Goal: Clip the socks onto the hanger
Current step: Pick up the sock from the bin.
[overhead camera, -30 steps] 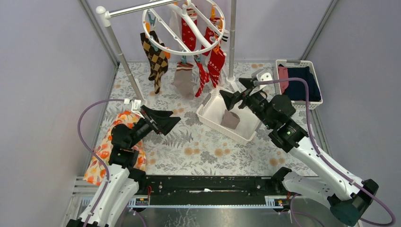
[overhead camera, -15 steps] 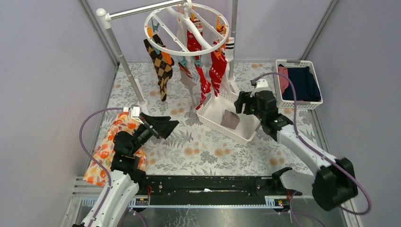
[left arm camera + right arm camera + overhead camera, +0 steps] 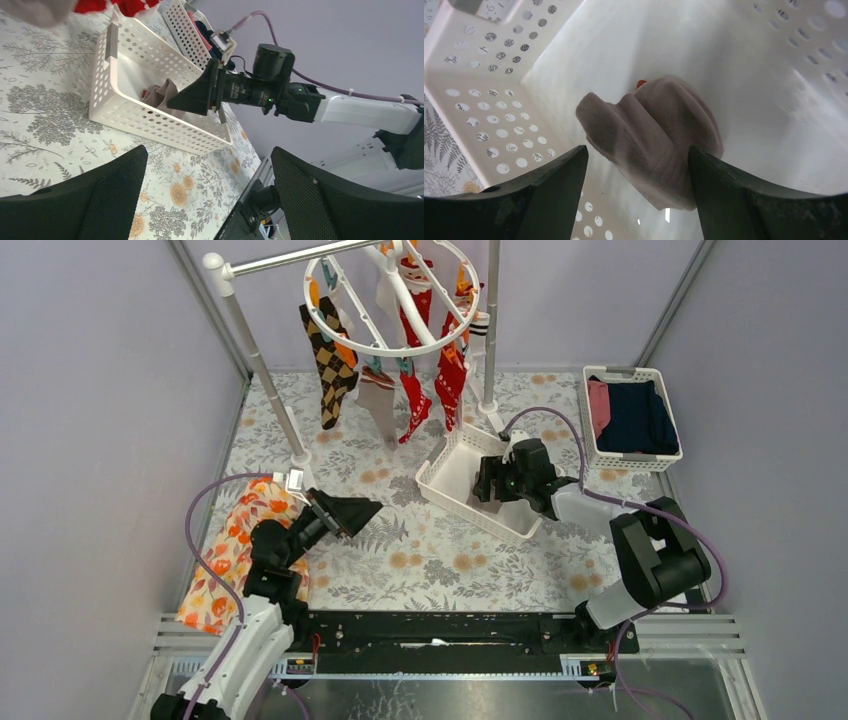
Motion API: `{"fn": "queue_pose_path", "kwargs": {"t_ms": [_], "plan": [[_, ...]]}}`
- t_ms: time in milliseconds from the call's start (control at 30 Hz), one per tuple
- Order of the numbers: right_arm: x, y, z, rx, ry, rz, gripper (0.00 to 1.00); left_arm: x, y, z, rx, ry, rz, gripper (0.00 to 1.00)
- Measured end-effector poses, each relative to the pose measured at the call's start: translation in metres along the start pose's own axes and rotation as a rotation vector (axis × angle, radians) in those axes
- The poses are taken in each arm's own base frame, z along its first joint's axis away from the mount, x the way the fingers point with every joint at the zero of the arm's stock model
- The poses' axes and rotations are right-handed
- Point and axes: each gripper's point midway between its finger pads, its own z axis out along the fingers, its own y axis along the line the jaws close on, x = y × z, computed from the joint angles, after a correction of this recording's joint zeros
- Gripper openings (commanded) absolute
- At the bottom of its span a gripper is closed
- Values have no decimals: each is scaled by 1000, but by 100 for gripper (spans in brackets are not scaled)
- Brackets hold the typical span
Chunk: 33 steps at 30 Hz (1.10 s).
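Currently gripped: nothing, by either arm.
Right gripper [image 3: 638, 150]: jaws apart, lowered into the white perforated basket [image 3: 440, 465], one finger on each side of the taupe sock [image 3: 651, 140]; not pinched yet.
Left gripper [image 3: 372, 508]: spread wide and empty, hovering over the table near-left, well apart from the basket.
Sock location: crumpled on the basket floor, near its middle; the basket sits mid-table, right of centre.
Hanger [image 3: 395, 353]: white ring at the far side, up on the pole; the argyle sock [image 3: 325, 370], red patterned socks [image 3: 415, 400] and another taupe one [image 3: 375, 405] are already clipped to it.
Sock handling (judged): soft, light, limp knit; it will sag and unfold once lifted; not fragile.
Surface (judged): the basket floor looks smooth and hard, so a shallow pinch may skid and catch only one layer.
Where to grab (judged): the raised fold in the middle of the bunch, fingers going deep. Better is near one end, so that a free edge hangs out for a clip.
Cuff end: cannot tell, too bunched.
Risk (judged): a finger catching the basket wall or lifting the basket along.
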Motion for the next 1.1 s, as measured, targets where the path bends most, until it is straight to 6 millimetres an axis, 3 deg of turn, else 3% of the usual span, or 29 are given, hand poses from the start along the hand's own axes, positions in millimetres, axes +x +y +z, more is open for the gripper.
{"fn": "queue_pose_path", "kwargs": {"t_ms": [200,300,400,567,667,867,1000,1100], "plan": [[4,3,7,-26,16,6,14,8,-2,-1,44,15,-65,90],[-5,6,2,-34,-22,-5,1,13,-2,-1,62,25,-105,88],[-28,14,-20,-48,-113,-26,0,14,-8,-1,94,27,-123,87],[-93,46,-88,-127,-378,-81,0,16,-32,-1,192,25,-100,87],[-114,68,-126,-211,-488,-116,0,19,-49,-2,251,27,-87,87],[-123,118,-189,-460,-598,-220,7,21,-80,-2,353,17,-56,87],[-108,150,-224,-659,-618,-365,5,10,-92,6,368,9,-34,86],[-94,164,-236,-773,-598,-435,5,-4,-107,18,382,11,-47,83]]}}
